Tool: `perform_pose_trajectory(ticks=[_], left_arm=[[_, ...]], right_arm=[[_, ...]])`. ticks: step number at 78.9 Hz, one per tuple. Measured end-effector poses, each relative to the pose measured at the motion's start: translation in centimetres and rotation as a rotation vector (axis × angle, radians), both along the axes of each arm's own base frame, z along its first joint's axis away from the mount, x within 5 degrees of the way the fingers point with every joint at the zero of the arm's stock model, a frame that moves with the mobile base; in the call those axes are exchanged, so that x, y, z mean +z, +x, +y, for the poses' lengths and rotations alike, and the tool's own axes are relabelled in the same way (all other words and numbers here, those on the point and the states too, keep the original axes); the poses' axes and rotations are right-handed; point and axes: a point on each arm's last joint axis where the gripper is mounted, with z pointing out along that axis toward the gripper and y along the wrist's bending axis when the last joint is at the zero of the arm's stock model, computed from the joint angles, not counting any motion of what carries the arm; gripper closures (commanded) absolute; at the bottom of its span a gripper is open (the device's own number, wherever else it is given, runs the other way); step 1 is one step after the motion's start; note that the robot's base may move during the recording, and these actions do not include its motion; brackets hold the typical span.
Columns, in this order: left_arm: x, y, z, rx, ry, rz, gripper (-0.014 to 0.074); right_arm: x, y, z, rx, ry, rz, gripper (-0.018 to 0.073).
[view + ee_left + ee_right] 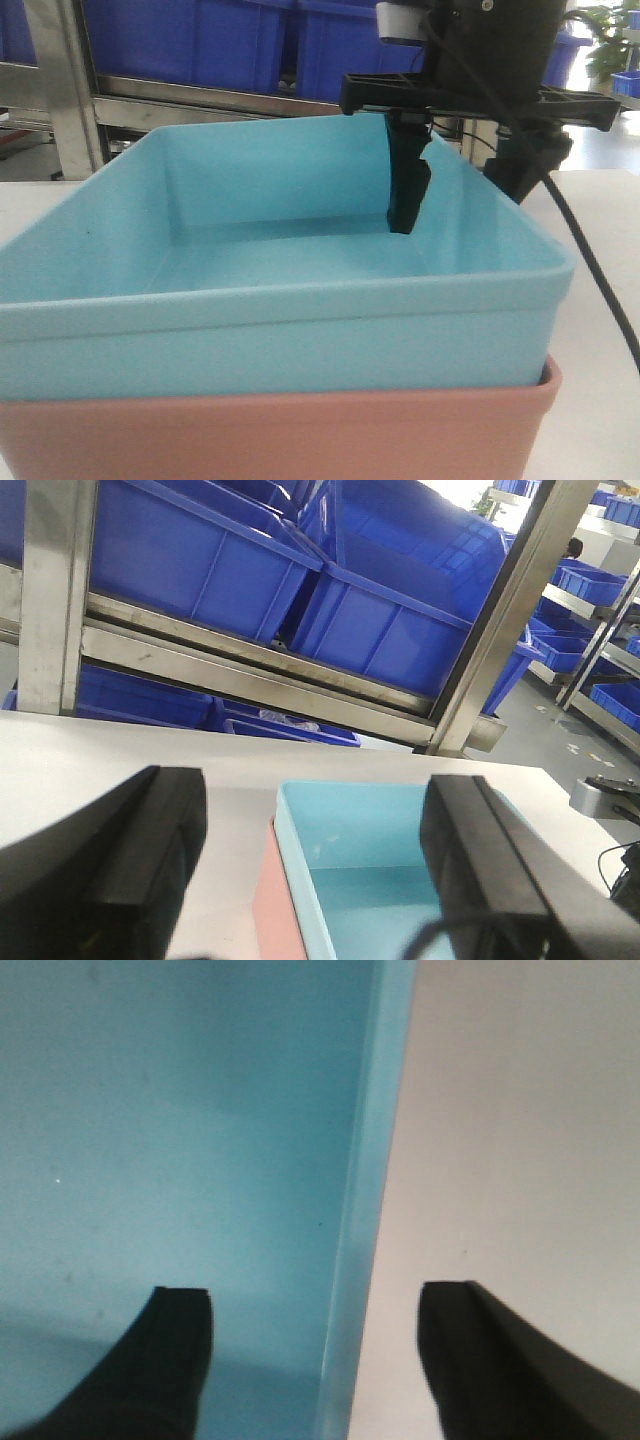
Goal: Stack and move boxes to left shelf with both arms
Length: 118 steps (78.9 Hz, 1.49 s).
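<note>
The light sky-blue box (280, 330) sits nested inside the salmon pink box (280, 435) on the white table. My right gripper (465, 180) stands open astride the blue box's right wall. One finger is inside and the other outside, neither touching the wall (365, 1210), which runs between them in the right wrist view (315, 1295). My left gripper (305, 880) is open above the left rims of the blue box (380, 880) and the pink box (272, 910), gripping nothing. It is out of the front view. The stainless steel shelf rack (250, 670) stands behind the table.
Dark blue ribbed crates (400, 590) fill the rack levels behind the table. A steel upright (60, 90) rises at the back left and a slanted post (500, 630) at the right. A black cable (590, 260) hangs off the right arm beside the boxes.
</note>
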Motion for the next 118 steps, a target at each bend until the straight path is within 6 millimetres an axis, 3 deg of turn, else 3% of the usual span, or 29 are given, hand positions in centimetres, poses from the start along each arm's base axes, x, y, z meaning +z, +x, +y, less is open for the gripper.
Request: perform_pose_trajectory(ticks=[9, 19, 31, 52, 68, 95, 118], left_arm=[[0.0, 0.0, 0.0, -0.004, -0.007, 0.007, 0.0230], [-0.2, 0.0, -0.3, -0.038, 0.028, 0.061, 0.0230], [1.5, 0.8, -1.2, -0.114, 0.137, 0.169, 0.0230], [3.2, 5.5, -2.5, -0.149, 0.282, 0.319, 0.0230], [3.4, 9.2, -5.2, -0.223, 0.287, 0.439, 0.0230], [-0.7, 13.8, -10.6, -0.065, 0.327, 0.877, 0.0230], [-5.1, 16.7, -13.3, -0.017, 0.400, 1.116, 0.0230]], right_arm=[[0.4, -0.1, -0.1, 0.004, 0.007, -0.014, -0.0052], [2.4, -0.7, -0.4, 0.006, 0.047, -0.084, -0.0052], [4.7, -1.6, -1.0, 0.006, 0.081, -0.146, -0.0052], [4.9, -1.7, -1.1, -0.009, 0.084, -0.149, -0.0052], [4.9, -1.7, -1.1, -0.016, 0.084, -0.146, -0.0052], [4.6, -1.7, -1.2, -0.031, 0.083, -0.141, -0.0052], [0.5, -2.2, -1.5, -0.081, 0.034, -0.038, -0.0052]])
